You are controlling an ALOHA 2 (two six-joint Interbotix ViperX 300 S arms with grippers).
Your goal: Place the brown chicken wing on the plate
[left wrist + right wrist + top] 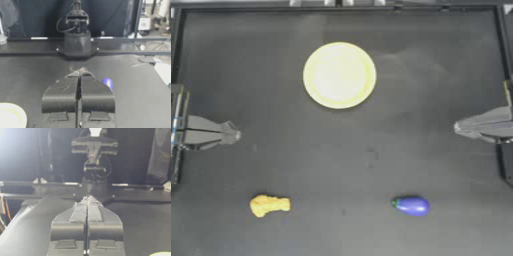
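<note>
The brown chicken wing is seen as a small lumpy yellow-orange piece with an uneven outline, lying on the dark table near its front-left part. The plate, a flat round pale yellow-green disc with a brighter rim, is placed well apart from it, and nothing is held on it. A glossy blue-purple toy eggplant with a green tip is seen at the front right. The left gripper and the right gripper are parked at the sides, both clenched on nothing.
</note>
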